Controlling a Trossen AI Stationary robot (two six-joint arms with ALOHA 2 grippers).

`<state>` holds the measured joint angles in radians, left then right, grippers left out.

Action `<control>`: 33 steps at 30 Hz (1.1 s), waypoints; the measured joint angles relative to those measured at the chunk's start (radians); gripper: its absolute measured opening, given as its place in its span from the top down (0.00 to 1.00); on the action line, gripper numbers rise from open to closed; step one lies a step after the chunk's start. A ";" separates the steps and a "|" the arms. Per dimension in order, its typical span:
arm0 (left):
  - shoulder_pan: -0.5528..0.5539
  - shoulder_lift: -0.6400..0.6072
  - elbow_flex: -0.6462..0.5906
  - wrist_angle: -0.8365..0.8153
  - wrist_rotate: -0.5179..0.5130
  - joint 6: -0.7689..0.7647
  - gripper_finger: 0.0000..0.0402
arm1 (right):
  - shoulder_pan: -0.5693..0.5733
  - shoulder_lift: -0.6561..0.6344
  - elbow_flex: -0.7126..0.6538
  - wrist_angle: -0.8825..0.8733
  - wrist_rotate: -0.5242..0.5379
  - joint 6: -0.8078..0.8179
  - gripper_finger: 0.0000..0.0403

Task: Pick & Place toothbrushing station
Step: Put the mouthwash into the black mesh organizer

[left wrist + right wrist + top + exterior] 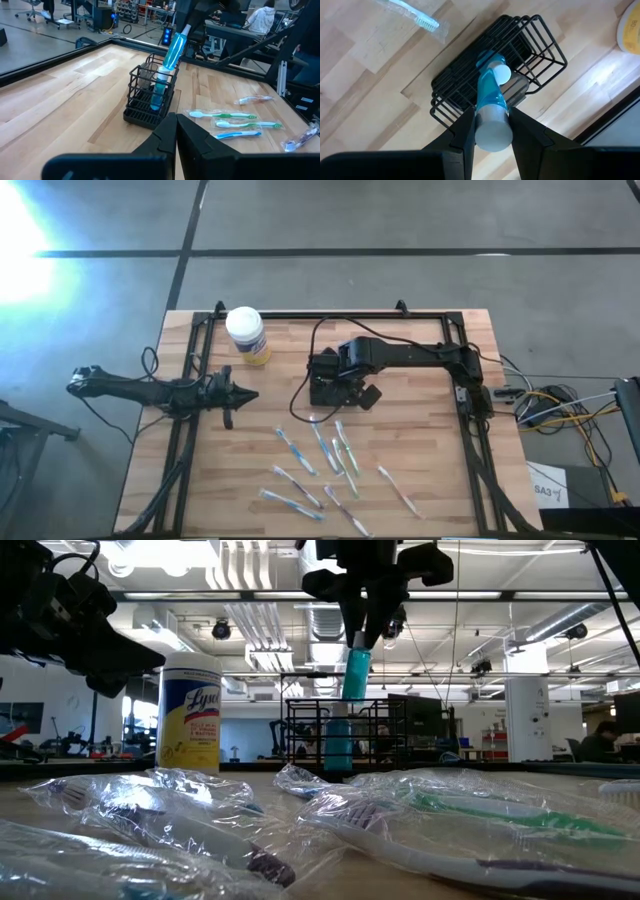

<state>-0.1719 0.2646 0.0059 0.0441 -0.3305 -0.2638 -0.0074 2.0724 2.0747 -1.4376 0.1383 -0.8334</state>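
right gripper (492, 131): I see it straight over the toothbrushing station, fingers clamped on the capped end of a blue tube (490, 107). Held firm, both fingers pressed to its sides.

blue tube: tilted, hanging down from the right gripper over the holder below; its lower end is still up at the rim of the wire compartments.

toothbrushing station (150, 95): black wire rack with compartments, upright on the wooden table (420, 440), directly beneath the right gripper. In the left wrist view I read a second blue tube with a white cap inside it. Other compartments look see-through; contents beyond that unclear.

wipes jar (247, 335): white lid, yellow label, upright, well apart from the right gripper, on the left-arm side of the rack. Lid on.

left gripper (243, 394): shut, nothing between the fingers, low over the table, near the jar and pointing toward the rack.

toothbrushes (330, 465): several, each in clear wrap, scattered flat on the table on the near side of the right gripper, apart from the rack. One more lies just beside the rack in my right wrist view (410, 12).
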 joint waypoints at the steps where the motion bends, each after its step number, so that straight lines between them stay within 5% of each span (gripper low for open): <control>1: 0.000 0.000 0.000 0.000 0.000 0.000 0.97 | 0.000 0.000 0.000 0.000 0.000 -0.001 0.77; 33: 0.000 0.001 0.000 0.000 0.000 0.021 0.97 | 0.001 0.000 0.011 -0.047 0.075 -0.110 0.77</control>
<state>-0.1719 0.2653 0.0059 0.0437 -0.3305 -0.2424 -0.0067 2.0724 2.0861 -1.4849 0.2131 -0.9432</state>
